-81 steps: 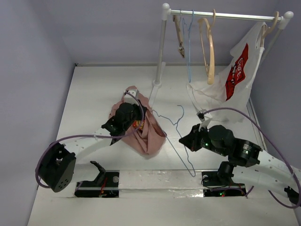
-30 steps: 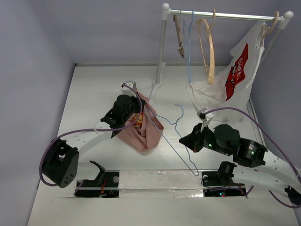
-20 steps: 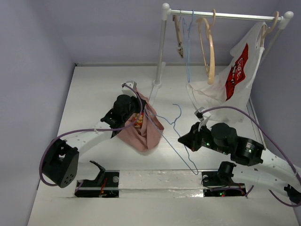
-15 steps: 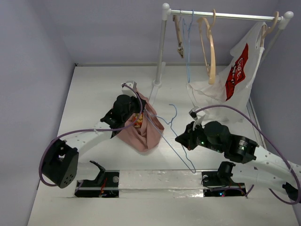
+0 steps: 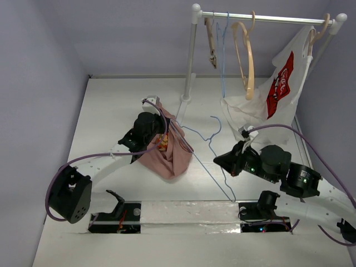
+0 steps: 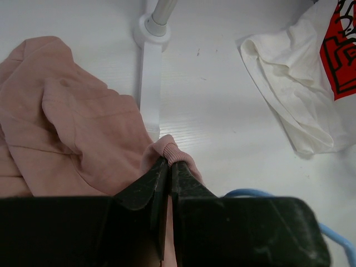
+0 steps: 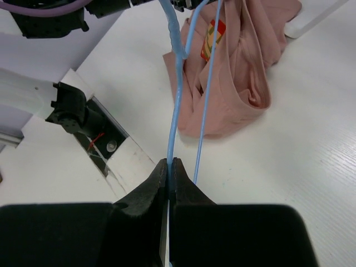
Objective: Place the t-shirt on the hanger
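Bench (image 5: 111, 105): t-shirt (image 5: 173, 154) hangs bunched at mid-bench, slightly toward the left edge. Its collar rib is pinched in the left hand (image 6: 168, 161), unchanged. Hanger (image 7: 174, 117) has swung back toward the right edge, far tip still at the collar. Right hand (image 7: 168, 161) is clamped on the wire. Threading looks barely begun.

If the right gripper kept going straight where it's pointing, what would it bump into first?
Most likely the pink t-shirt, hanging ahead of the right gripper along the blue hanger it holds. Depth is unclear; the left gripper gripping that cloth lies beyond.
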